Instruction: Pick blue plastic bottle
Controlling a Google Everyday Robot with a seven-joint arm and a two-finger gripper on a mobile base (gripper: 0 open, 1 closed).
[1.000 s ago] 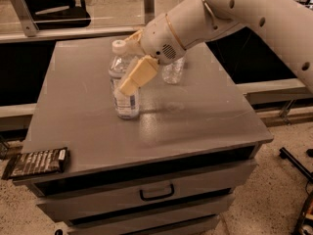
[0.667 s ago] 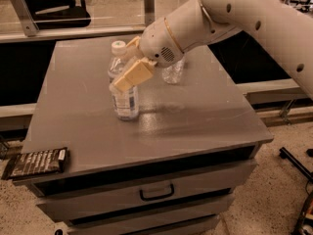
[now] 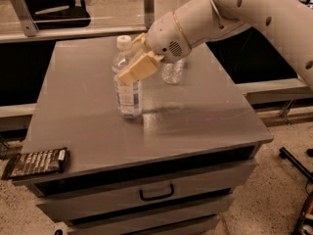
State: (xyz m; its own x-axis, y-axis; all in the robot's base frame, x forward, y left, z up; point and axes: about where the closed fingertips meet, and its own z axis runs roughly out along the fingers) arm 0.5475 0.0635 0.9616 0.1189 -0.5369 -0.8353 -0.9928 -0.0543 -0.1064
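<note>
The blue plastic bottle (image 3: 129, 94) stands upright left of centre on the grey cabinet top (image 3: 195, 116). It is clear, with a white cap and a blue-and-white label. My gripper (image 3: 134, 56) reaches in from the right and is shut on the bottle's shoulder. One tan finger (image 3: 138, 68) lies across its front and the other is behind it. The bottle's base is at or just above the surface. The front finger hides part of the bottle's upper right side.
A smaller clear label-less bottle (image 3: 172, 73) stands just behind and to the right, partly hidden under my wrist. A black snack packet (image 3: 36, 163) lies at the front left edge of the top. Drawers with a handle (image 3: 156, 192) are below.
The gripper has closed on the bottle. The bottle's cap has shifted a little right and up. The small bottle and the packet have not moved.
</note>
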